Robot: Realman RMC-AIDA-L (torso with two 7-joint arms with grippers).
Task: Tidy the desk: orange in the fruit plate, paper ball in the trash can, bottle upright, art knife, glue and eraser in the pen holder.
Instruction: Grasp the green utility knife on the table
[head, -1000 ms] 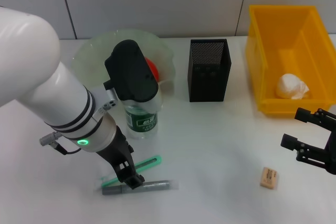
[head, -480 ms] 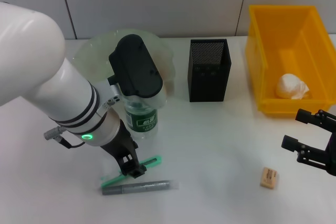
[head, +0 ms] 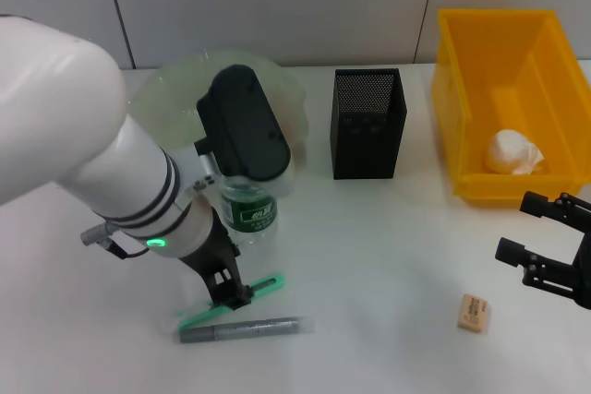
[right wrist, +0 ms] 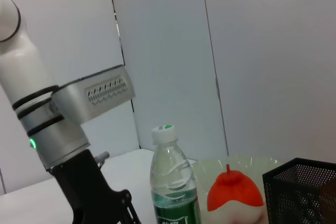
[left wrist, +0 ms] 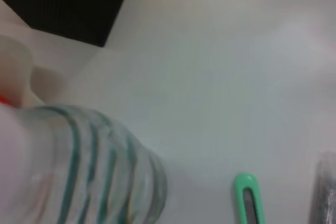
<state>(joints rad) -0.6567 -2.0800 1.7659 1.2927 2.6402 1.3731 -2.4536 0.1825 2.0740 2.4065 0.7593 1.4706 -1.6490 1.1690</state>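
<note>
Our left arm (head: 102, 163) is glossy white with black bands, a green light and a black camera housing (head: 245, 122); our right gripper (head: 554, 248) is black.

Upright bottle (head: 247, 214) crowds the left tool (head: 231, 294); table (head: 369, 256) beyond lies open.

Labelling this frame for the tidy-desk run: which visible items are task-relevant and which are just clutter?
Task items:
orange in fruit plate
paper ball in yellow trash can
bottle, upright
green art knife
grey glue stick
eraser
pen holder

Not part of the job:
nothing else lies on the table.
</note>
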